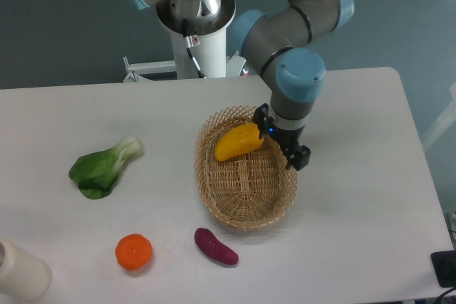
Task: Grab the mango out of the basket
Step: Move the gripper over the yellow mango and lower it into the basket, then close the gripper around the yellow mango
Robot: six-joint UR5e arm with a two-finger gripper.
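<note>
Reaching for the mango [238, 141] in the basket [246, 213]

My pincer [268, 133] looks open beside the mango's right end, above the basket's far rim; I judge a slow, straight rise best once I grip it, since the glossy fruit, held off-centre, could swivel or slip free.

I count one basket [246, 204] on my surface [356, 247], and one mango [237, 142] at its far end. Near the basket's near end lies one purple vegetable [216, 246], and one orange fruit [134, 252] lies left of that. One leafy green [103, 169] sits well left of the basket. One pale cylinder [21, 272] stands farthest left of the basket, partly cut off.
</note>
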